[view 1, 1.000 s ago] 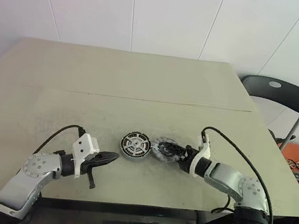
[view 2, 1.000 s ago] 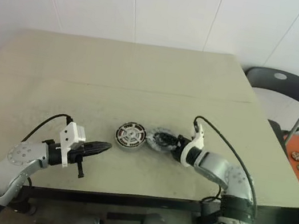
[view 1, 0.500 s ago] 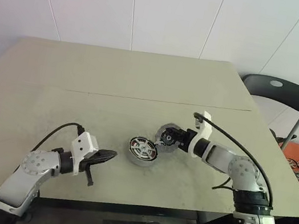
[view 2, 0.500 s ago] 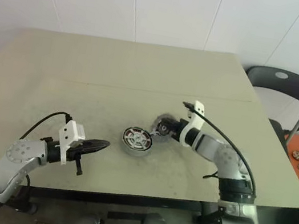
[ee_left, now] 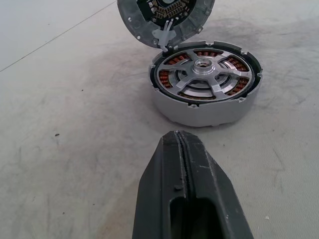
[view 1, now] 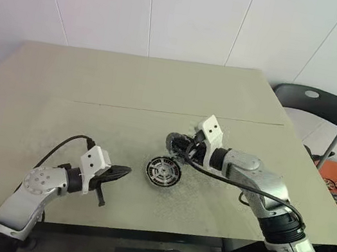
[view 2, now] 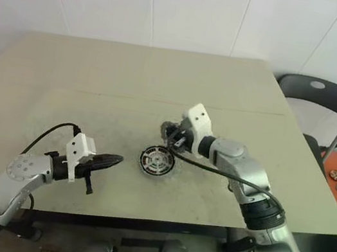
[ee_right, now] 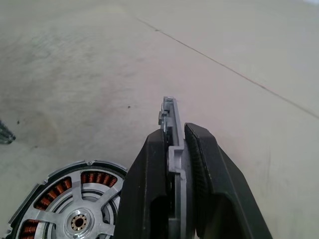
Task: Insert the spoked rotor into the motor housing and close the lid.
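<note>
Right pincer [ee_right: 174,149] is pinching the lid [ee_left: 164,15] on edge, tilted above the housing [view 1: 163,171], which is lying flat, open face up; left pincer [view 1: 122,172] is sitting fully closed, empty.

Workshop or lab: plain worktable [view 1: 130,86], white wall panels [view 1: 195,13], folding chair [view 1: 315,106]

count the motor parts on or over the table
3: the motor housing sits on the table with the spoked rotor seated inside; the lid hangs over it in the right gripper.
</note>
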`<control>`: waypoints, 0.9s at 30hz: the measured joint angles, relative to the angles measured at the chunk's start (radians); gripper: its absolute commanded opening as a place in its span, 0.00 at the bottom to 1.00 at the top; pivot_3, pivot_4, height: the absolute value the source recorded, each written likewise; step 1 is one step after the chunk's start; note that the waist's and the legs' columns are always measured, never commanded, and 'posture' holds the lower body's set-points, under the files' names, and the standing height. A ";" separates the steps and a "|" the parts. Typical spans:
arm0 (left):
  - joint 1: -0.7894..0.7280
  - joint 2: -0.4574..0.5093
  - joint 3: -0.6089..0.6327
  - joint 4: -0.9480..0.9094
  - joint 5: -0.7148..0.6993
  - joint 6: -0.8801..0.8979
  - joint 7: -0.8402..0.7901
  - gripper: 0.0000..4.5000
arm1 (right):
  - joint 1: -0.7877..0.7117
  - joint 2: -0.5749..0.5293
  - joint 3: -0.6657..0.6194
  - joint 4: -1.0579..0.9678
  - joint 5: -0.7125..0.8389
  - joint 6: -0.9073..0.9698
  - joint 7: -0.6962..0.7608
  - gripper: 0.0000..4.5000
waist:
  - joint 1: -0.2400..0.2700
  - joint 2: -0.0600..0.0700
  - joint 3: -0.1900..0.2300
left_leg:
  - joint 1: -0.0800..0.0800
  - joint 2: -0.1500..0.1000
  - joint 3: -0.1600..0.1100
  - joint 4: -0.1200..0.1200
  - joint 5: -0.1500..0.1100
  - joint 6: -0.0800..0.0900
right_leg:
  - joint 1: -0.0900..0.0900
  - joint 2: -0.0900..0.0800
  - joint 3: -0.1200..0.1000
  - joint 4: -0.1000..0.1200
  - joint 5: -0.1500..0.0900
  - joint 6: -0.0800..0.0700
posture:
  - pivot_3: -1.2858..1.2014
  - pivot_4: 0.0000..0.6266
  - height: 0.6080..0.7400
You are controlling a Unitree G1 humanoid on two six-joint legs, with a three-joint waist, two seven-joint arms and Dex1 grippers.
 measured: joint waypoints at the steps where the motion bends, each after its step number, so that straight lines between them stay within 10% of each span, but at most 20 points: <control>1: 0.000 0.000 0.000 0.001 0.001 0.000 0.000 0.00 | 0.003 0.001 0.000 0.000 -0.016 -0.014 0.015 0.13 | 0.000 0.000 0.000 | 0.000 0.000 0.000 0.000 0.000 0.000 | 0.000 0.000 0.000 0.000 0.000 0.000 | 0.52 0.00 1.00; 8: -0.017 0.000 0.000 0.021 0.005 0.000 0.000 0.00 | 0.035 0.004 0.004 -0.001 -0.076 -0.033 0.106 0.63 | 0.002 0.000 0.000 | 0.000 0.000 0.000 0.000 0.000 0.000 | 0.000 0.000 0.000 0.001 0.001 0.000 | 0.52 0.00 1.00; 17: -0.044 0.000 -0.006 0.083 0.040 -0.013 -0.002 0.00 | 0.040 0.010 -0.106 -0.011 0.129 0.147 0.325 0.63 | 0.003 -0.001 0.000 | 0.001 0.000 -0.001 0.001 0.000 0.000 | 0.000 0.000 0.000 0.005 0.001 0.000 | 0.52 0.00 1.00; 27: -0.070 -0.001 -0.010 0.110 0.047 -0.033 -0.006 0.00 | 0.004 0.134 -0.289 0.075 0.291 0.328 0.237 0.63 | 0.000 -0.001 0.000 | 0.004 -0.001 -0.001 0.002 0.000 0.000 | 0.000 0.000 0.000 0.012 0.000 0.001 | 0.52 0.00 1.00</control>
